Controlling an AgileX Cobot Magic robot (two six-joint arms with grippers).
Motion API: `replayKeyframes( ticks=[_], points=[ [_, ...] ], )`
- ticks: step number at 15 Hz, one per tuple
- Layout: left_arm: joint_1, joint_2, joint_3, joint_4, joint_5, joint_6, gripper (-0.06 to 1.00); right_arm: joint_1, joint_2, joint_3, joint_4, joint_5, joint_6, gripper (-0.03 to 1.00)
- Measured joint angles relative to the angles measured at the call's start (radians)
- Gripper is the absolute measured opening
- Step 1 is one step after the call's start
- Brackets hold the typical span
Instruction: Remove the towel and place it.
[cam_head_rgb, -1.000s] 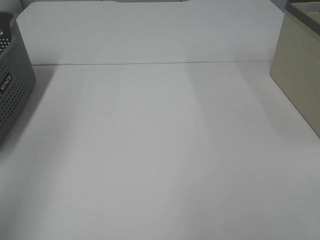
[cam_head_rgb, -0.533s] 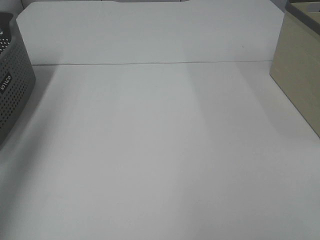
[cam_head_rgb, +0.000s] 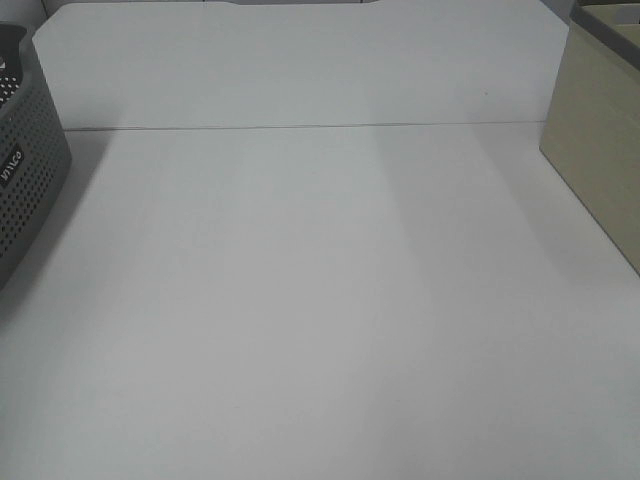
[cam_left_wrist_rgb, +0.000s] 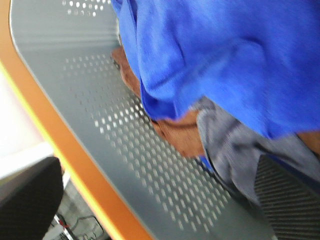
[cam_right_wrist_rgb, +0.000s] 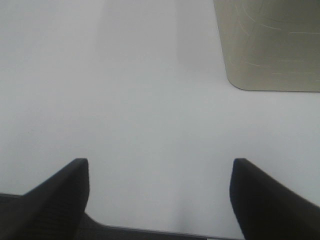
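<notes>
None of the task is done: the towel (cam_left_wrist_rgb: 225, 55) lies bunched in the basket (cam_left_wrist_rgb: 100, 100) over a brown cloth (cam_left_wrist_rgb: 182, 137) and a grey cloth (cam_left_wrist_rgb: 235, 150). Your left gripper shows both ridged pads wide apart, so it is open; your right gripper (cam_right_wrist_rgb: 159, 172) hangs wide, holding nothing. The table (cam_head_rgb: 320, 300) lies open between basket at nine o'clock and beige box (cam_head_rgb: 600, 160) at two.

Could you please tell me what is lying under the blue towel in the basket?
Under the towel a rust-brown cloth and a grey cloth peek out inside the basket. Whatever lies deeper is covered.
</notes>
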Motion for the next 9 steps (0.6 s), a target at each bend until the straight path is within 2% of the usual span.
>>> replayKeyframes(
  ticks=[2, 7, 9],
  points=[
    [-0.017, 0.147, 0.000, 0.019, -0.150, 0.020, 0.98, 0.000, 0.000, 0.000, 0.000, 0.000, 0.000, 0.76],
    [-0.051, 0.264, 0.000, 0.037, -0.202, 0.053, 0.97, 0.000, 0.000, 0.000, 0.000, 0.000, 0.000, 0.76],
    [-0.054, 0.268, 0.000, 0.044, -0.201, 0.074, 0.90, 0.000, 0.000, 0.000, 0.001, 0.000, 0.000, 0.76]
  ],
)
